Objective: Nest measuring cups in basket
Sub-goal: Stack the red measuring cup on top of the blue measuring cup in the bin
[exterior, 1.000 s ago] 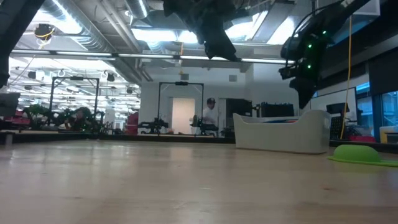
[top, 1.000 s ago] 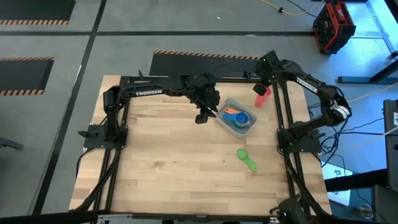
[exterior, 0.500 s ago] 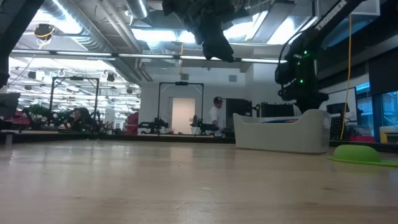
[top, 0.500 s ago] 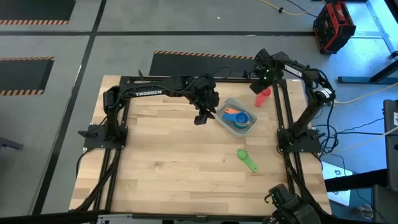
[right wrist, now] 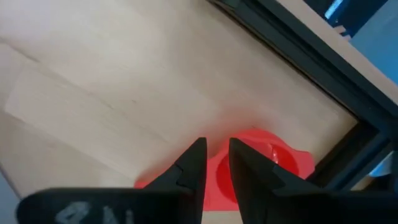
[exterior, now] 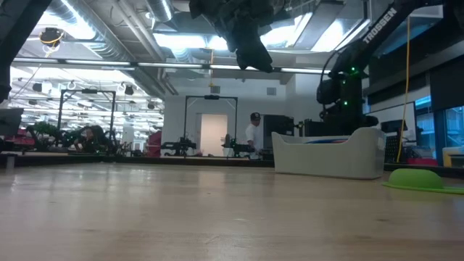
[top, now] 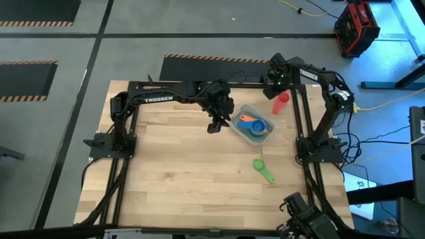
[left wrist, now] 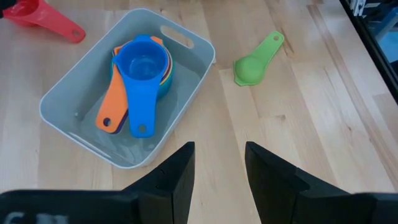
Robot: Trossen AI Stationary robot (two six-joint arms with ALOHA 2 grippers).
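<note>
Basket: blue cup stacked over orange and others.
Outstanding: red cup, green cup.
Right gripper: above red cup, narrowly parted, empty.
Left gripper: beside basket, apart.

Red cup partly behind right claw; grip unclear.

**Basket right of centre, two cups outside it**

On the tabletop, the basket sits right of centre with nested cups inside. One cup lies lower right of it; another lies upper right, near the tabletop's top edge.
</note>
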